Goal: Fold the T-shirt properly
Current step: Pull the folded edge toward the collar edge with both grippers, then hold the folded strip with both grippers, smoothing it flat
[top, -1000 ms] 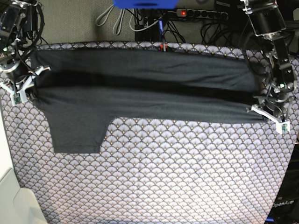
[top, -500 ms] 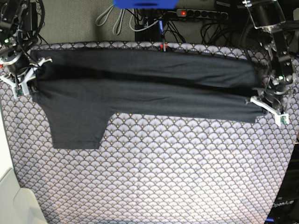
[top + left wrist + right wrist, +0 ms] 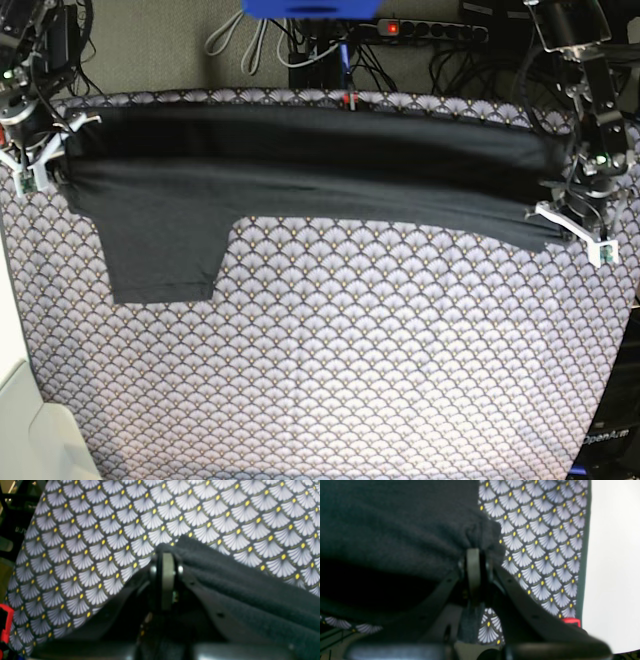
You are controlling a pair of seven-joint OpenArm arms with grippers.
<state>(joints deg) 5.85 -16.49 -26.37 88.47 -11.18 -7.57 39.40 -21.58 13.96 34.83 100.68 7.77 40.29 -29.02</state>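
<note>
Two closed claws hold the T-shirt [image 3: 300, 185], one at each end, and we read the cloth as soft, light and limp: it sags into a dark trough between the grips and will follow wherever we pull it, with no stiffness of its own. It lies on the patterned table cover [image 3: 330, 370], toward the far edge, stretched as a long band whose long axis runs straight from one claw to the other. From the right gripper [image 3: 38, 160] the body runs away sideways across the table, and one sleeve [image 3: 165, 262] hangs out just beside that claw, pointing toward the near edge. At the left gripper [image 3: 572, 218] the band ends in a pinched corner, with bare cover beyond it. We judge the ends and corners to be the right places to hold, since a grip in the middle would only bunch the fabric. In the wrist views each claw's jaws are pressed together on a small tuft of dark fabric [image 3: 225, 580], so both grips look secure though narrow; thin cloth like this may slip under a sharp tug.
</note>
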